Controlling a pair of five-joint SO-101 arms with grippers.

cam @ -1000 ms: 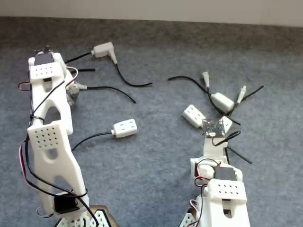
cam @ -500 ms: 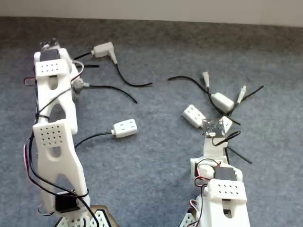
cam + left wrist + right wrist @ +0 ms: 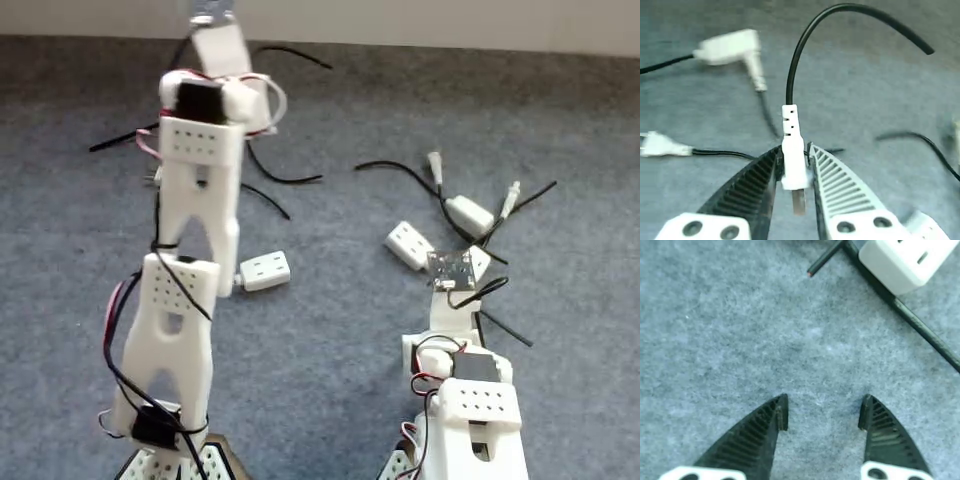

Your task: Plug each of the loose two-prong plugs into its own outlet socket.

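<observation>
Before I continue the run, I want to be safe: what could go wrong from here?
The left end effector grips the plug near its fingertips, so it may twist. The socket lies loose on the carpet and may slide when pushed.

Grey, felt-like table (image 3: 330,380) all around the left claw (image 3: 795,150); pale strip of wall (image 3: 480,18) just beyond it, along the table's far edge.

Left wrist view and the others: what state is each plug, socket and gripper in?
left gripper, shut on the two-prong plug
right gripper, open, empty
angled plug, plugged into an outlet socket
middle outlet socket, nothing plugged in
right-hand outlet socket, nothing plugged in
</observation>
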